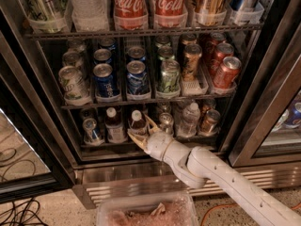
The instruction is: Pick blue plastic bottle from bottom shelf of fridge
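Bottle (137, 122) in closed claw's (143, 131) grip

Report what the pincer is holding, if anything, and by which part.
A bottle is held by its body. The pincer is closed at the bottom shelf of the black-framed fridge, fingers around the small white-capped plastic bottle of dark liquid.
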Robot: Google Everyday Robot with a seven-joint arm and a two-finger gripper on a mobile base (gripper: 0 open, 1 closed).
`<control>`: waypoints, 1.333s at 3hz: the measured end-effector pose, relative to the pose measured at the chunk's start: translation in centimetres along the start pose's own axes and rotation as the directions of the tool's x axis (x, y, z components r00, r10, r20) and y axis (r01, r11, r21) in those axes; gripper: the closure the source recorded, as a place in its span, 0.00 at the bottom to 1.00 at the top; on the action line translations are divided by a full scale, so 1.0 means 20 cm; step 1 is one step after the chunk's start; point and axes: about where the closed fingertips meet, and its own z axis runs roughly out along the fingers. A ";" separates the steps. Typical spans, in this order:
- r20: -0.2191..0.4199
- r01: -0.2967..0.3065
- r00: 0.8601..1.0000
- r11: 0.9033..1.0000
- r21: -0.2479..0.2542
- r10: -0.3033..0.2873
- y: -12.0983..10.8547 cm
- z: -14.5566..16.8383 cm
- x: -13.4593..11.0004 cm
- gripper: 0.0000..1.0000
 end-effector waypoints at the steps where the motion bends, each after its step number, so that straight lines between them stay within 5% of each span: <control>1: 0.010 -0.005 1.000 1.000 -0.014 0.006 0.00 -0.01 -0.06 1.00; 2: 0.008 -0.009 1.000 0.999 -0.039 0.009 0.01 -0.04 -0.10 1.00; 3: -0.018 -0.032 0.999 0.993 -0.116 0.030 0.05 -0.11 -0.11 1.00; 4: -0.030 -0.040 0.999 0.986 -0.163 0.036 0.09 -0.29 -0.11 1.00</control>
